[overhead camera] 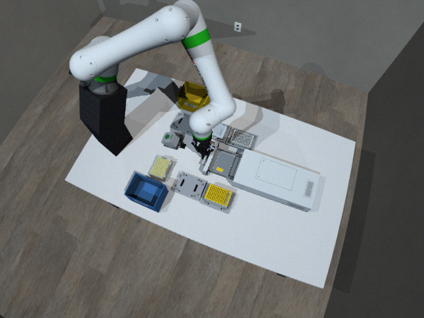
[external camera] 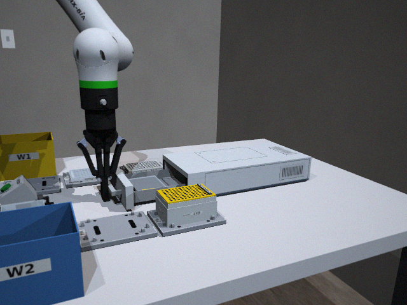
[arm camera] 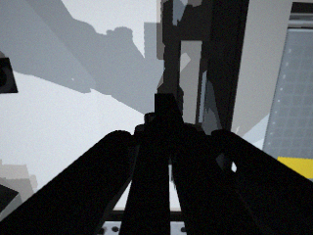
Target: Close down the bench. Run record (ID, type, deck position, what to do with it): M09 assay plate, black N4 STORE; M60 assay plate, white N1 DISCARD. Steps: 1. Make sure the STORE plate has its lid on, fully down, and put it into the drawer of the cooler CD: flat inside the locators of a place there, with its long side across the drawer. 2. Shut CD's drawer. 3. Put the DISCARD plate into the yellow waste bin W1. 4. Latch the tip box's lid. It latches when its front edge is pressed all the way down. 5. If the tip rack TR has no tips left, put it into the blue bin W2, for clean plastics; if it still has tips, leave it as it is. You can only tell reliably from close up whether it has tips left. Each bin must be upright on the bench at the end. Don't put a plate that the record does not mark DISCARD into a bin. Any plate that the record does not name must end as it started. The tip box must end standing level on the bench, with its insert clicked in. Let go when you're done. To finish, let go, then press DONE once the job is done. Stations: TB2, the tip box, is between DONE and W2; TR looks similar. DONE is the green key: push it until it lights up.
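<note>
My gripper point(overhead camera: 205, 158) point(external camera: 105, 197) is shut and empty, pointing straight down, fingertips low over the bench. It stands just outside the front panel point(external camera: 124, 194) of the cooler CD's drawer point(overhead camera: 224, 163), which is pulled out. A grey lidded plate with a yellow tag point(overhead camera: 223, 164) lies flat in the drawer and also shows in the wrist view point(arm camera: 293, 122). The white plate point(overhead camera: 219, 130) sits on its nest behind the drawer. Tip rack TR point(external camera: 186, 204) has a yellow top. The tip box point(overhead camera: 159, 167) stands between the green DONE key point(overhead camera: 167, 136) and the blue bin W2 point(overhead camera: 146, 191).
The yellow bin W1 point(external camera: 26, 154) stands upright at the back left. The cooler body point(external camera: 240, 165) lies to the right. Another plate with open wells point(overhead camera: 242, 138) sits beside the white one. An empty nest point(external camera: 114, 228) lies left of TR.
</note>
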